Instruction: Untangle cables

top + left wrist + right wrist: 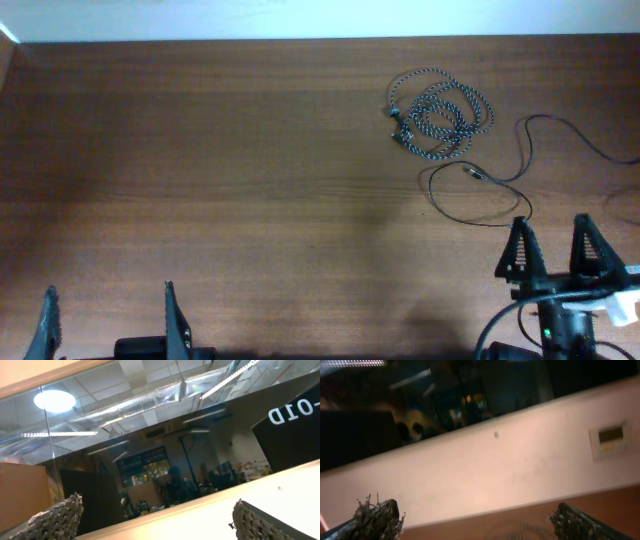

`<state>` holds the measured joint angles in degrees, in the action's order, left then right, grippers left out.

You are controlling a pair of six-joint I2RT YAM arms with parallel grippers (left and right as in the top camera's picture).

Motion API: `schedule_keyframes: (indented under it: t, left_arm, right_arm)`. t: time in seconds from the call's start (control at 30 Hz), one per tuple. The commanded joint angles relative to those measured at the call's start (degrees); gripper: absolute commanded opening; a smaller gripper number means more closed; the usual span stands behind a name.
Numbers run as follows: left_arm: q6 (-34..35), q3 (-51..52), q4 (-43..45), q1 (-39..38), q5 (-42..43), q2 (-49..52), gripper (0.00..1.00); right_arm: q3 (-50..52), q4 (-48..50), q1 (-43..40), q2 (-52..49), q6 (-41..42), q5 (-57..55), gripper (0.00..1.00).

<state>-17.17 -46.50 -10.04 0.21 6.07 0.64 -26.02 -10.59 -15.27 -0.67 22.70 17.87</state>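
Left and centre of frame: bare bench (200, 150), open passage.
Upper right: speckled cable (440, 115) coil blocks.
Right: black cable (474, 173) loops just ahead of right end effector (551, 224).

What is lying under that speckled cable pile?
Through the speckled cable, only wooden table shows; the thin black cable lies beside it. Anything beneath overlapping coils is hidden.

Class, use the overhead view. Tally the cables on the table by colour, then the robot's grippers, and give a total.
Speckled cable: 1
Black cable: 1
Grippers: 2, the left gripper and the right gripper
Total: 4
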Motion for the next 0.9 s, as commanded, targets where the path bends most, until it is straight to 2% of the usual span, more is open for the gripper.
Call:
schedule_keyframes:
  t: [0.0, 0.1, 0.17, 0.27, 0.43, 0.6, 0.87]
  left_arm:
    - [-0.28, 0.79, -0.04, 0.39, 0.57, -0.26, 1.00]
    - [-0.28, 0.83, -0.04, 0.39, 0.57, -0.26, 0.99]
    - [-0.28, 0.83, -0.07, 0.39, 0.57, -0.26, 0.99]
    - [-0.28, 0.83, -0.31, 0.39, 0.57, -0.26, 0.99]
    - [-0.31, 0.94, -0.68, 0.39, 0.57, -0.26, 0.99]
    - [-0.28, 0.94, -0.87, 0.39, 0.57, -0.26, 0.99]
    - [-0.28, 1.53, -1.05, 0.39, 0.57, -0.26, 0.99]
  right_arm:
    - [6.97, 1.20, 0.20, 0.28, 0.31, -0.59, 0.99]
    - [16.02, 2.49, 0.20, 0.28, 0.31, -5.81, 0.99]
    - [18.40, 3.08, 0.20, 0.28, 0.31, -7.48, 0.99]
    - [25.77, 10.67, 0.20, 0.28, 0.33, -11.52, 0.99]
    - [25.70, 6.38, 0.20, 0.17, 0.26, -12.81, 0.99]
    - [25.70, 6.51, 0.20, -3.58, 0.28, -12.76, 0.99]
    - [25.70, 6.51, 0.20, -3.93, 0.28, -12.76, 0.99]
